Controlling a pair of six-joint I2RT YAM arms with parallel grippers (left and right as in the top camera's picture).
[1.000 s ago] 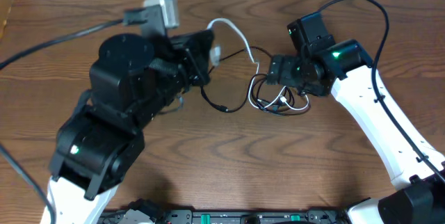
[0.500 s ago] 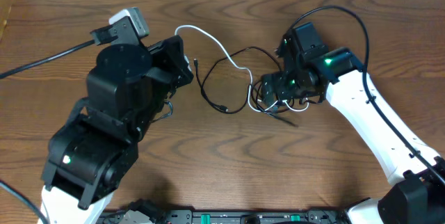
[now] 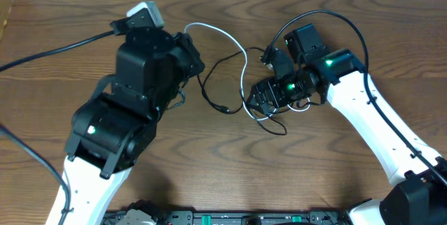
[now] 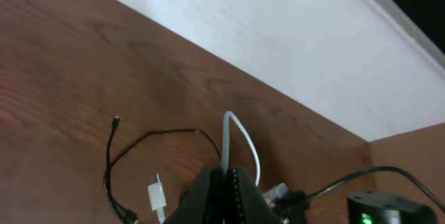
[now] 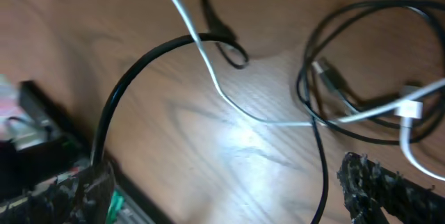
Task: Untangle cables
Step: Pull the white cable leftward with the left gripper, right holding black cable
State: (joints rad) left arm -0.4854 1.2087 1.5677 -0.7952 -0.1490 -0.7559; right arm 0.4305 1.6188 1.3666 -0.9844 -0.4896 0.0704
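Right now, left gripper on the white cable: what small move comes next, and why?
Probably lower the right gripper and close it on the black cable loops. The left gripper is shut on the white cable, which crosses those loops, and the right jaws stand open above them; unanchored, a pull would likely drag them along.

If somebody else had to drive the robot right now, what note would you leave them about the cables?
Left gripper: shut on the white cable.
Right gripper: open, holding nothing, above the spot where the cables loop together.
Cables: the white one arcs from the left gripper over to the black cables and crosses them.
Done: no cable is free yet.
Left: draw the white cable out, then part the two black ones and lay all three apart.
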